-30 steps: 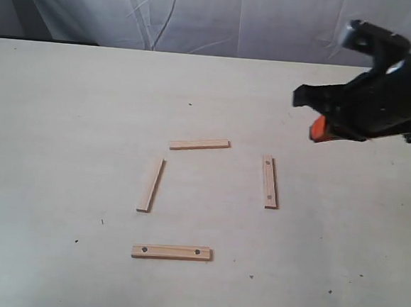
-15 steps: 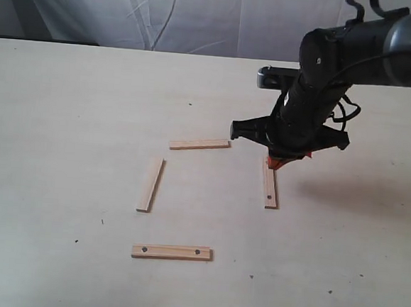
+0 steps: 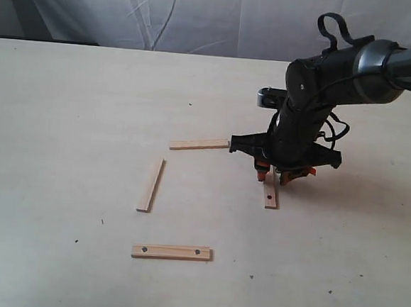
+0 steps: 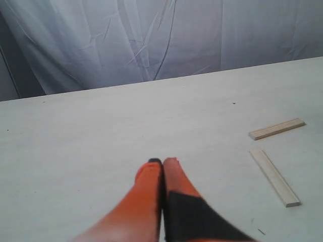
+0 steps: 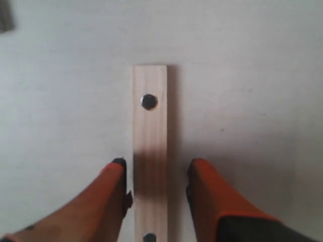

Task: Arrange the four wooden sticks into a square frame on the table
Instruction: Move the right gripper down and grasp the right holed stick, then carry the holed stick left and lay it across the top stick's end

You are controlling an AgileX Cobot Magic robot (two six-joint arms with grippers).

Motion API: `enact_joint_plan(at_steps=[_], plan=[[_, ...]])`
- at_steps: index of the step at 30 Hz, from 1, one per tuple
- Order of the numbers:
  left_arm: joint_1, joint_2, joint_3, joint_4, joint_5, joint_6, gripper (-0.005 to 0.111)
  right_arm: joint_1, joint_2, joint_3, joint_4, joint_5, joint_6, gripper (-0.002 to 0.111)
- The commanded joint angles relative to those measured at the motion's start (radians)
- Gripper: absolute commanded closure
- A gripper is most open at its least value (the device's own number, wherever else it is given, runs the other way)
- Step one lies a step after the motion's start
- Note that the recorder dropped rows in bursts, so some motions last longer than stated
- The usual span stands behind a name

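Four wooden sticks lie apart on the table (image 3: 66,114) in a loose square: a far stick (image 3: 199,144), a left stick (image 3: 149,185), a near stick (image 3: 171,252) with two holes, and a right stick (image 3: 270,197). My right gripper (image 3: 269,175) points down over the right stick's far half and hides it. It is open, and its orange fingers (image 5: 113,194) straddle that stick (image 5: 150,126), which has a dark hole (image 5: 149,101). My left gripper (image 4: 162,164) is shut on nothing, high over bare table, and out of the exterior view. Two sticks (image 4: 276,128) (image 4: 275,176) lie off to its side.
A white cloth backdrop (image 3: 202,14) hangs behind the table's far edge. The black right arm (image 3: 341,64) reaches in from the right. A few tiny dark specks (image 3: 102,221) dot the tabletop around the sticks.
The right arm swung in from the far right and came down over the right stick, its open fingers now either side of it. The sticks have not moved.
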Motion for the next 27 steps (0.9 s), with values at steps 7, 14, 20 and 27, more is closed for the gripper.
enact_joint_plan(at_steps=[7, 14, 20, 27], plan=[[0.002, -0.005, 0.004, 0.008, -0.011, -0.005, 0.107, 0.0, 0.021, -0.007, 0.0, -0.002, 0.004, 0.089], [0.002, -0.005, 0.004, 0.008, -0.011, -0.005, 0.107, 0.0, -0.019, -0.042, 0.082, 0.026, -0.109, 0.108], [0.002, -0.005, 0.004, 0.008, -0.011, -0.005, 0.107, 0.049, -0.01, -0.159, 0.183, 0.028, -0.19, 0.108], [0.002, -0.005, 0.004, 0.008, -0.011, -0.005, 0.107, 0.104, 0.072, -0.29, 0.163, 0.057, -0.191, 0.108]])
